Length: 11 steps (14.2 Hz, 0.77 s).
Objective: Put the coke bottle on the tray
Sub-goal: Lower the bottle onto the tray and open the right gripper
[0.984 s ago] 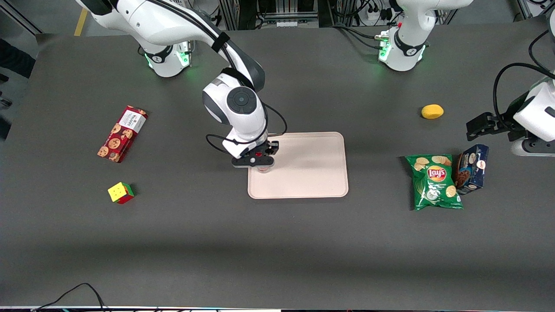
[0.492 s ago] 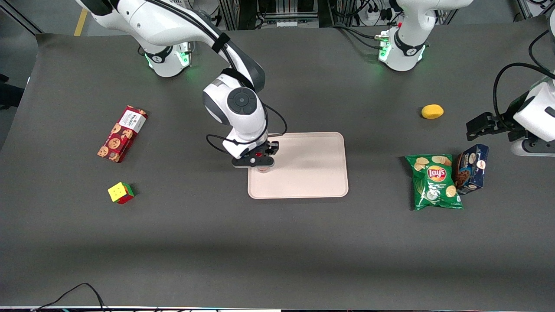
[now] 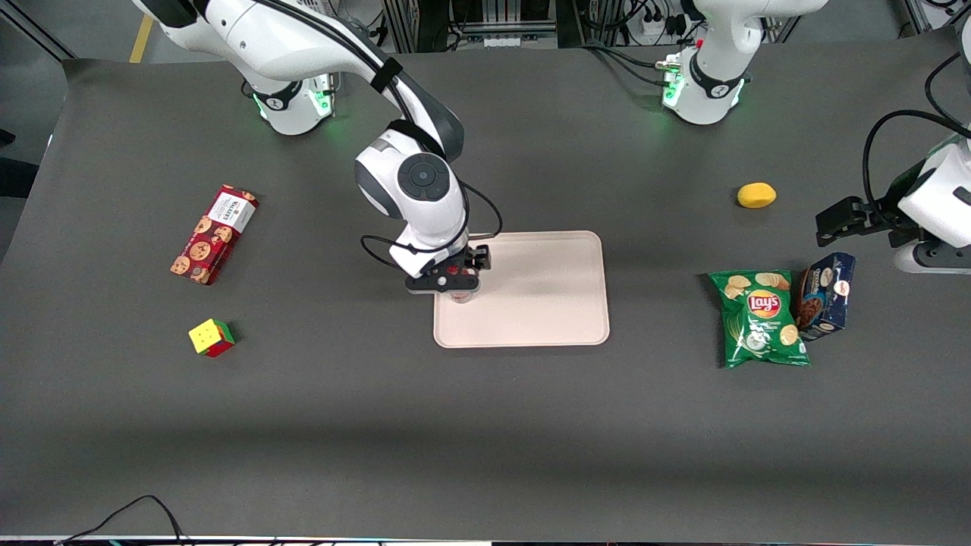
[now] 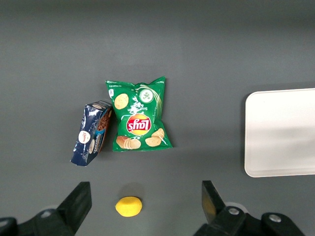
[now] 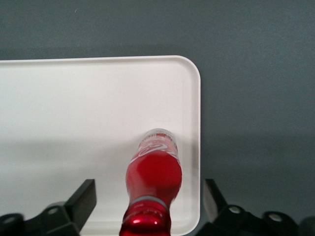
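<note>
Red coke bottle (cap cropped)

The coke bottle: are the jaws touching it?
Apart. The right wrist view shows the gripper open, gaps flanking the coke bottle standing on the tray.

Red coke bottle, white script; pale beige tray

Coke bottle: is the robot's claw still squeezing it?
No, the gripper fingers stand apart from the coke bottle, which stands on the tray.
</note>
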### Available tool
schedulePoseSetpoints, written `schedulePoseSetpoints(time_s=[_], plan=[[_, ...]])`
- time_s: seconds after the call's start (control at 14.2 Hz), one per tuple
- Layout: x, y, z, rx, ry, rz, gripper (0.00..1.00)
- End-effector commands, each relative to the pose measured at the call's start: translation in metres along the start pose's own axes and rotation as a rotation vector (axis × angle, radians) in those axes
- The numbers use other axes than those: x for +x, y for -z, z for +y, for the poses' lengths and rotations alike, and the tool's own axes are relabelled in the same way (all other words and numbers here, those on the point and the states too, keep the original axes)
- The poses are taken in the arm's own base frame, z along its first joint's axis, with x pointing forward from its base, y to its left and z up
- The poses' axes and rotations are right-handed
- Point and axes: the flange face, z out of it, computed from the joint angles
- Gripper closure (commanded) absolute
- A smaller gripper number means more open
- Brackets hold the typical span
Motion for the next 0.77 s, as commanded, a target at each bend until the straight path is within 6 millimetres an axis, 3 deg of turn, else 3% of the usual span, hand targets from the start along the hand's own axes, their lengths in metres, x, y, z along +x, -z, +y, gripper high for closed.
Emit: schedulePoseSetpoints(time_s=[0.0, 0.21, 0.35, 0.56, 0.7], plan=[[0.000, 0.002, -0.005, 0.002, -0.015, 0.020, 0.00], [0.001, 0.002, -0.005, 0.002, -0.016, 0.020, 0.00], [0.005, 0.018, -0.005, 0.015, -0.018, 0.041, 0.00], [0.014, 0.089, 0.006, 0.009, -0.018, 0.076, 0.00], [0.019, 0.145, 0.028, -0.026, 0.067, 0.079, 0.00]])
